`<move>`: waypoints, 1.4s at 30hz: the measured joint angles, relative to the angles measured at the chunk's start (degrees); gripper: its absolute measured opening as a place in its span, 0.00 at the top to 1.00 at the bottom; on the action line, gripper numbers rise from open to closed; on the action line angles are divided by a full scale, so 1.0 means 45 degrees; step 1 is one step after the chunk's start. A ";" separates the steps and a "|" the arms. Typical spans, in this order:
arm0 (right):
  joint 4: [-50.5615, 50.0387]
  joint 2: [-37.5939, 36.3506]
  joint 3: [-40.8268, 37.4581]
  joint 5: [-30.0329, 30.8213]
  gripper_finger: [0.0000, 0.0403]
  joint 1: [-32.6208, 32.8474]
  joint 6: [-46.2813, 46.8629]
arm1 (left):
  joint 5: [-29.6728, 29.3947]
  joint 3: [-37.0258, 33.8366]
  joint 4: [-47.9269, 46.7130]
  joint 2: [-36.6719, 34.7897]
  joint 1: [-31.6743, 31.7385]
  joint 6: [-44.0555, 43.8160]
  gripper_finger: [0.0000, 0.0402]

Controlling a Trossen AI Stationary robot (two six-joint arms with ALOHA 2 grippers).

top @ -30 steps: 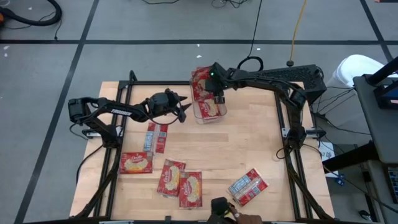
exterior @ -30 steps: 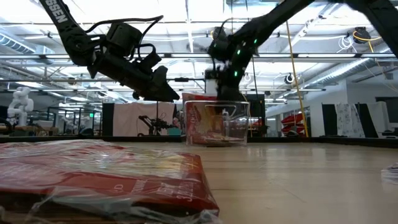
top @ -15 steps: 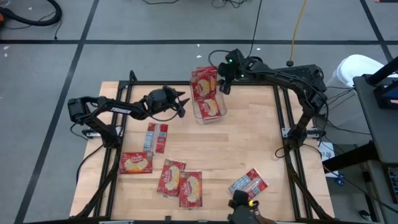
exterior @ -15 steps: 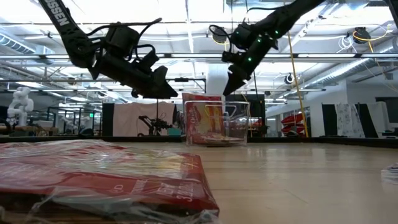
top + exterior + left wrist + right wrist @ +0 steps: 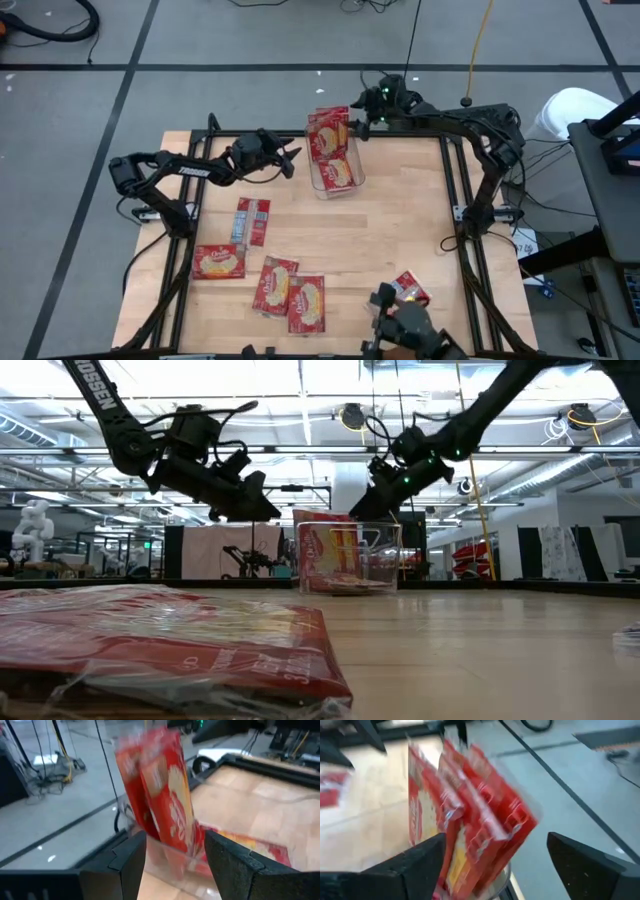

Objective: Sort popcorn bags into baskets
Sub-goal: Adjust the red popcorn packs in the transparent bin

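Withdrawing right gripper [image 5: 358,112], opened, bin [image 5: 335,172] fuller

Both arms are dark, nearly black, built of slim jointed links with thin black cables looping alongside. The left arm [image 5: 110,420] carries white lettering on its upper link, and behind the right tool [image 5: 357,128] small green lights glow on the wrist. Each tool's fingers [image 5: 235,865] are matte black, broad and angular, with bevelled edges.
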 joint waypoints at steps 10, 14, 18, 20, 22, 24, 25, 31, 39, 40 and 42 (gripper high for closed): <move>0.1819 0.1370 0.0000 -0.1760 0.15 0.0552 0.0220 | -0.0142 0.0156 0.2293 0.1959 0.0015 -0.0440 0.48; 0.1926 0.1388 0.0000 -0.1796 0.16 0.1042 -0.0015 | -0.0170 0.0566 0.2448 0.3103 0.0220 -0.0865 0.48; 0.2115 0.1388 0.0000 -0.1443 0.20 0.1439 -0.0200 | -0.0198 0.1130 0.2517 0.3677 0.0171 -0.0993 0.49; 0.2124 0.1384 0.0004 -0.1436 0.26 0.1578 -0.0251 | -0.0216 0.1353 0.2520 0.3815 0.0091 -0.0953 0.48; 0.2111 0.1383 0.0005 -0.1385 0.36 0.1659 -0.0222 | -0.0301 0.1496 0.2454 0.3838 0.0067 -0.0850 0.49; 0.2119 0.1383 0.0007 -0.1127 0.47 0.1699 -0.0190 | -0.0758 0.1637 0.2310 0.3837 0.0069 -0.0587 0.48; 0.2121 0.1383 0.0015 -0.1109 0.54 0.1699 -0.0179 | -0.1018 0.1694 0.2161 0.3832 0.0077 -0.0577 0.48; 0.2038 0.0946 0.0015 -0.1045 0.88 0.1694 0.0374 | -0.1116 0.1763 0.1893 0.3822 0.0291 -0.1191 0.49; 0.0769 -0.1031 0.0005 -0.0763 0.98 0.1699 0.1575 | -0.0187 0.1763 0.1637 0.2609 -0.0467 -0.1643 0.49; 0.0454 -0.1261 0.0005 -0.0762 0.98 0.1707 0.1656 | -0.0314 0.1763 0.1563 0.2379 -0.0667 -0.1425 0.49; -0.0035 -0.1701 0.0005 -0.0758 0.98 0.1809 0.1852 | -0.0654 0.1763 0.1104 0.1789 -0.1059 -0.1028 0.49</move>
